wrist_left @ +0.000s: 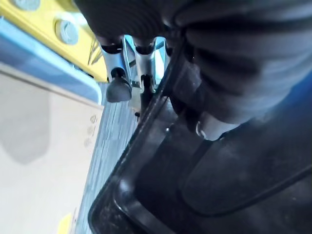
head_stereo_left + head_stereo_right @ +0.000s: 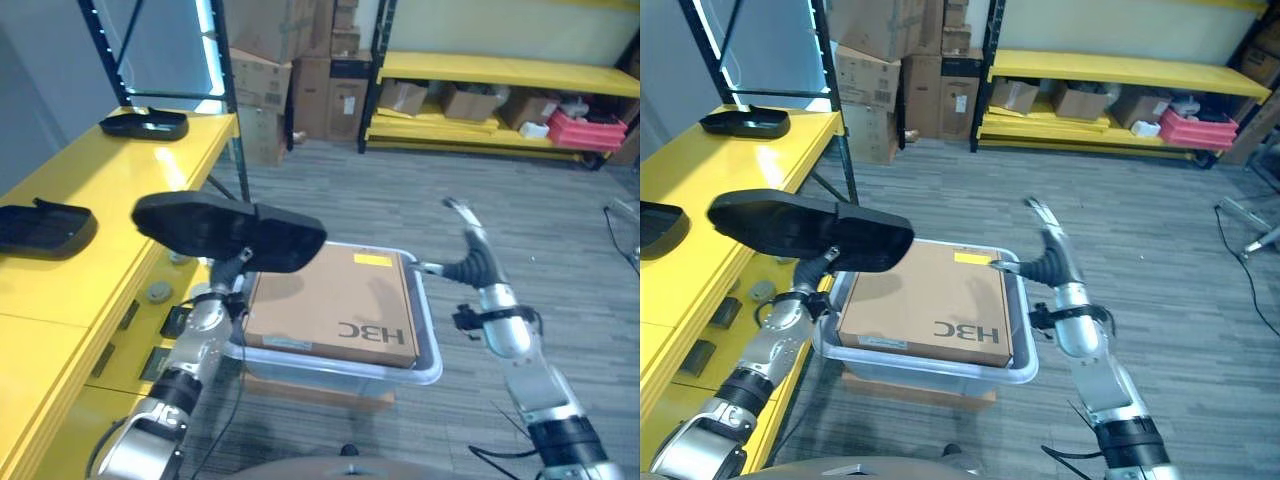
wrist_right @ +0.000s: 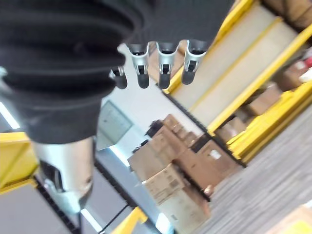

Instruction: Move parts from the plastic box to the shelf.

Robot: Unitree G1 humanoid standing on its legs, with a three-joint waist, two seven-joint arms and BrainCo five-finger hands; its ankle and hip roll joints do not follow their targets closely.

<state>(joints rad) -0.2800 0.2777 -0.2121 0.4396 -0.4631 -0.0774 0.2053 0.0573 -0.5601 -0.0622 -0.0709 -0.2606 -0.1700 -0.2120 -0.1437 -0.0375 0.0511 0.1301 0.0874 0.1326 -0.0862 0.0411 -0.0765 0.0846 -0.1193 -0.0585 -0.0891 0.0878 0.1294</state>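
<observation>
- We are holding a black part (image 2: 228, 231) up in our left hand (image 2: 222, 297), fingers curled against its underside; it is hanging over the gap between the plastic box (image 2: 428, 330) and the yellow shelf (image 2: 100, 190).
- Our right hand (image 2: 468, 248) is hovering above the box's right rim, fingers straight and relaxed, gripping nothing.
- A brown cardboard carton (image 2: 340, 305) is lying inside the box.
- Two more black parts are resting on the shelf: a near one (image 2: 42, 228) and a far one (image 2: 144, 123), well apart.
</observation>
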